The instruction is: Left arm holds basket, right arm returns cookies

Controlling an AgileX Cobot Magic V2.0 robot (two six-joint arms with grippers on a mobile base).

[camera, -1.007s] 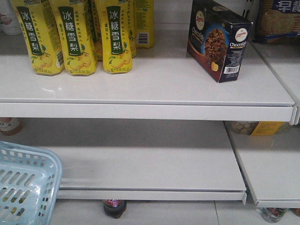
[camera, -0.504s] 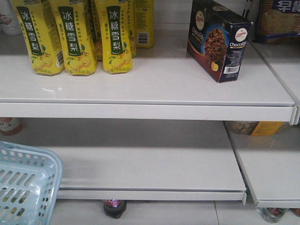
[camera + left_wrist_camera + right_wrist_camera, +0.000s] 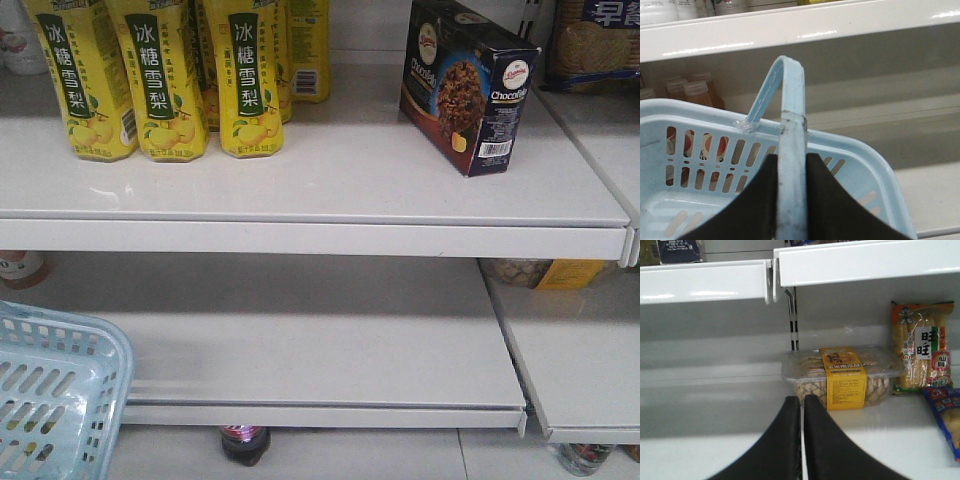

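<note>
The cookies stand upright on the upper shelf, at 3 o'clock from the yellow drink bottles and well apart from them. The left gripper has its fingers clamped on one hoop handle of the basket, which sits at 7 o'clock in the front view. The right gripper holds nothing, its fingers pressed almost together, at 6 o'clock from a clear snack tub on the lower shelf.

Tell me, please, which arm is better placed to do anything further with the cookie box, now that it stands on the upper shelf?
The right. The left gripper is shut on the basket's handle, so it is occupied. The right gripper is shut and holds nothing, hanging before the lower shelf. The cookies already stand on the upper shelf.
</note>
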